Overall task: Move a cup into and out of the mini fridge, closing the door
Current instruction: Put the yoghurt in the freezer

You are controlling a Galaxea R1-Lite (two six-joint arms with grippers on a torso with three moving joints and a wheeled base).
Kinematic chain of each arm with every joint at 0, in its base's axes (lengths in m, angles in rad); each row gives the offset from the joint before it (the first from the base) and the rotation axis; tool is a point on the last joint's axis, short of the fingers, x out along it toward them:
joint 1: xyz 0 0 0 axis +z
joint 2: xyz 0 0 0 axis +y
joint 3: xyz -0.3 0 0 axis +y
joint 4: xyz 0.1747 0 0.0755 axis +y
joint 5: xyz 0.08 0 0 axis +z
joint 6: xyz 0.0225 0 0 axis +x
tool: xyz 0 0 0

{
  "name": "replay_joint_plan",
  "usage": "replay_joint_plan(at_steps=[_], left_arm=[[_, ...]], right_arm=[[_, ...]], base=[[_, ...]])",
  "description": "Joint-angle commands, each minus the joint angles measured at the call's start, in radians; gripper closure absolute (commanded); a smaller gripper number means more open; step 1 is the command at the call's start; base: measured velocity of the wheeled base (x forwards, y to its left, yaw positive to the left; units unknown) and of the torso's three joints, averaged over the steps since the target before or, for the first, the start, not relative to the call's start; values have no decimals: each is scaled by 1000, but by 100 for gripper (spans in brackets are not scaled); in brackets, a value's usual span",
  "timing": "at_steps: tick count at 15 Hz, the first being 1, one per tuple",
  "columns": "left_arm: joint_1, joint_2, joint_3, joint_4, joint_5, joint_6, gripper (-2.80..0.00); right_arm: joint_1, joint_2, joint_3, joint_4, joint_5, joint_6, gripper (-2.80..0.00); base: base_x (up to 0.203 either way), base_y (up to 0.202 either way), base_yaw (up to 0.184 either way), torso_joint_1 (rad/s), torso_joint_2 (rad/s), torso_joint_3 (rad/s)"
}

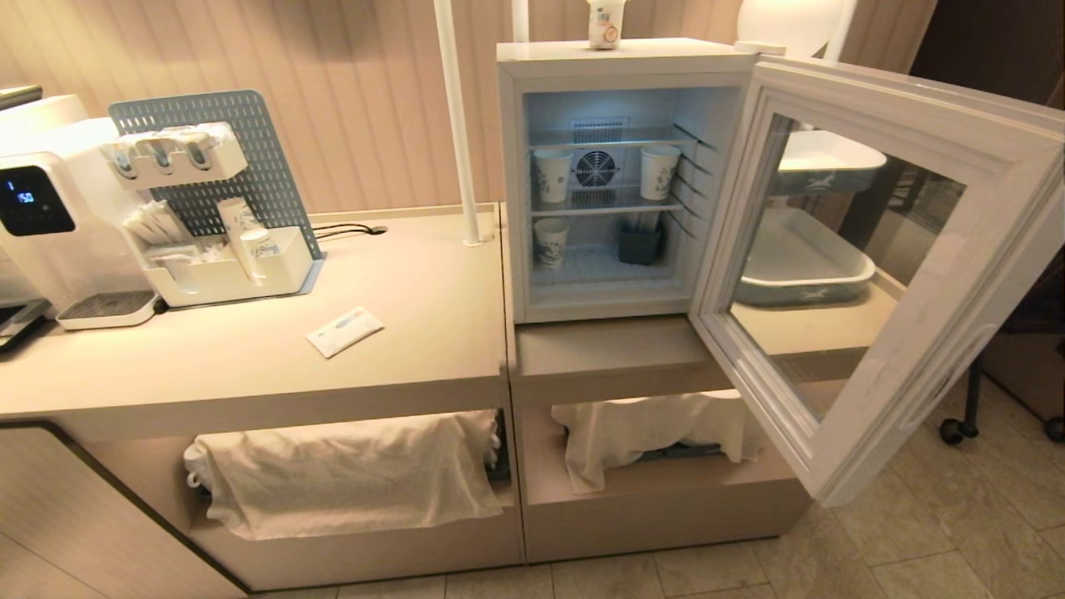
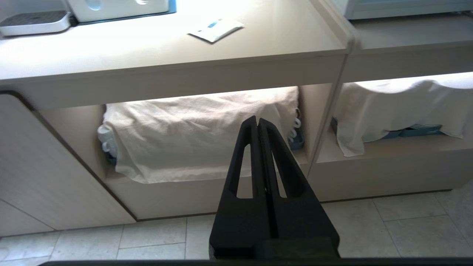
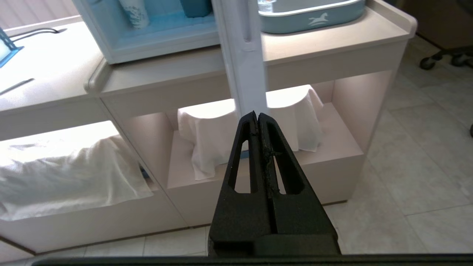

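The left gripper (image 2: 258, 122) is held closed and empty before the worktop (image 1: 250, 358). The cup (image 1: 604, 23) is placed on top of the mini fridge (image 1: 512, 191), whose door (image 1: 899, 274) is swung open. The right gripper (image 3: 257, 116) is also closed, empty.

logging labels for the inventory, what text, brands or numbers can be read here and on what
No text here can be read for certain.
Dispenser: lit digits on its dark screen, too blurred to read.
Cup on top of the fridge: print too small to read.
Packet on the counter: blue print, unreadable.
Paper cups in the fridge: a blue pattern, no words.
Trays behind the open door: a white horse sign, no words.
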Motion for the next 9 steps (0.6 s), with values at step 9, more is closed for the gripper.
replay_joint_plan(at_steps=[9], left_arm=[[0,2,0,0,0,0,0]], right_arm=[[1,0,0,-1,0,1,0]], base=[[0,191,0,2,3,2]])
